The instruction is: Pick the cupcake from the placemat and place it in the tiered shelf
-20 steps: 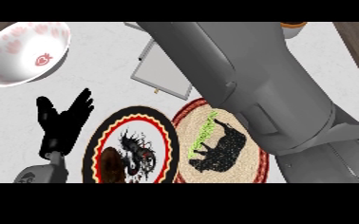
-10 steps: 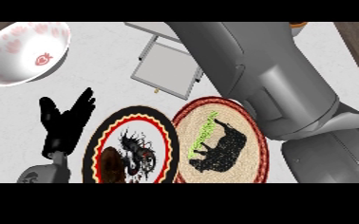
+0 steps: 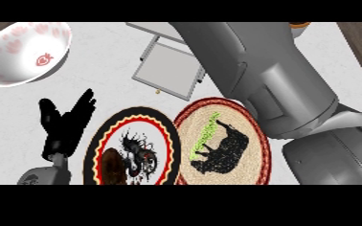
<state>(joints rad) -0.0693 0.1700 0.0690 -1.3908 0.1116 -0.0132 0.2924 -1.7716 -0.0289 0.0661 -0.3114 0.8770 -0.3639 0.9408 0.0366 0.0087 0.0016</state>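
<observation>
- Since half a second ago the right forearm has swung toward the right in the head view, and more of the tiered shelf now shows. The bowl, both mats and the left hand lie as they did.
- The right forearm crosses from the near right corner to the far middle and covers the shelf's right part. Its hand shows nowhere, so I cannot tell how those fingers stand.
- The left hand rests at the near left, just beside the black round mat. Its fingers are straight, spread apart and pointing far, with nothing in them.
- The cupcake (a dark brown rounded lump, part cut by the near edge) sits on the near left part of the black round mat, which has a red and yellow border.
- A woven placemat with a black animal figure lies just right of that mat, rims touching or nearly so. Its right rim shows right beside the forearm.
- The shelf stands on the bench far of both mats, well apart from the cupcake.
- A white bowl with red marks sits at the far left.
- A small orange thing peeks in at the far right edge.
</observation>
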